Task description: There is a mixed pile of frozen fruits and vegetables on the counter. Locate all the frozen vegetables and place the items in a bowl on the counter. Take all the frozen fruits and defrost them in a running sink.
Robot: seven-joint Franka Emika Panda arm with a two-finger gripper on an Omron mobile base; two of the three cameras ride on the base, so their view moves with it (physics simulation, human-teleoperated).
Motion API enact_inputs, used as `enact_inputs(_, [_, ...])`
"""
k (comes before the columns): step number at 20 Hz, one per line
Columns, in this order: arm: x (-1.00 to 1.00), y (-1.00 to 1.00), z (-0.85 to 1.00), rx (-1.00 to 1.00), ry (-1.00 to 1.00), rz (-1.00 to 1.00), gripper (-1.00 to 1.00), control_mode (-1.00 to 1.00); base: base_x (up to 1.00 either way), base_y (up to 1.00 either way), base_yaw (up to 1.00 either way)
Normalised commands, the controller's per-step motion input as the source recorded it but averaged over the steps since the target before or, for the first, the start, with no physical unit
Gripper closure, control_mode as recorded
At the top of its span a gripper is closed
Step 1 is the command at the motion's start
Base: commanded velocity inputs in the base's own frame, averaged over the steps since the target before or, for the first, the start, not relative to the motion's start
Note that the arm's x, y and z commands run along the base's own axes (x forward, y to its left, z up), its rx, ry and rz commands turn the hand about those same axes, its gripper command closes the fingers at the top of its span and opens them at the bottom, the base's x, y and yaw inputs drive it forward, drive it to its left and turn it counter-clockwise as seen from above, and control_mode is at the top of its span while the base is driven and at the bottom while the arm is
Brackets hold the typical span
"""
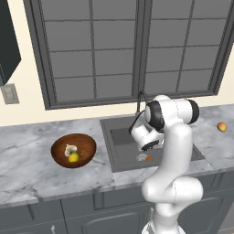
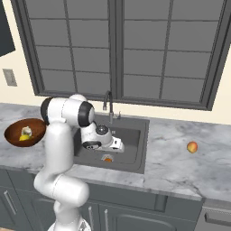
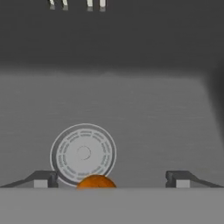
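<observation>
Three of four pieces placed, one fruit left out

Your claw [image 3: 109, 178] hangs open over the sink [image 1: 119, 137], its fingers well apart, the orange ball [image 3: 96, 182] lying below it beside the drain [image 3: 83, 153]; off to its left the bowl [image 1: 58, 151] holds the yellow piece [image 1: 73, 157] and whitish lump [image 1: 70, 149], while the peach-like ball [image 1: 221, 127] waits on the table [image 1: 27, 173] to its right

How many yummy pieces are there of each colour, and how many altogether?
Yellow, in the bowl: 1
Whitish, in the bowl: 1
Orange, in the sink: 1
Orange-red, on the counter: 1
Total: 4
</observation>
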Motion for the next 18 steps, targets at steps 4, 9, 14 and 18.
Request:
enact_inputs(4, [0.00, -0.08, 0.67, 0.00, 0.00, 0.00, -1.00, -1.00, 0.00, 0.00, 0.00])
enact_inputs(9, [-0.02, -0.22, 0.75, 0.00, 0.02, 0.00, -1.00, -1.00, 0.00, 0.00, 0.00])
enact_inputs(14, [0.00, -0.23, 0.92, 0.03, 0.04, 0.00, -1.00, -1.00, 0.00, 0.00, 0.00])
enact_inputs(18, [0.00, -0.17, 0.98, 0.06, 0.06, 0.02, -1.00, -1.00, 0.00, 0.00, 0.00])
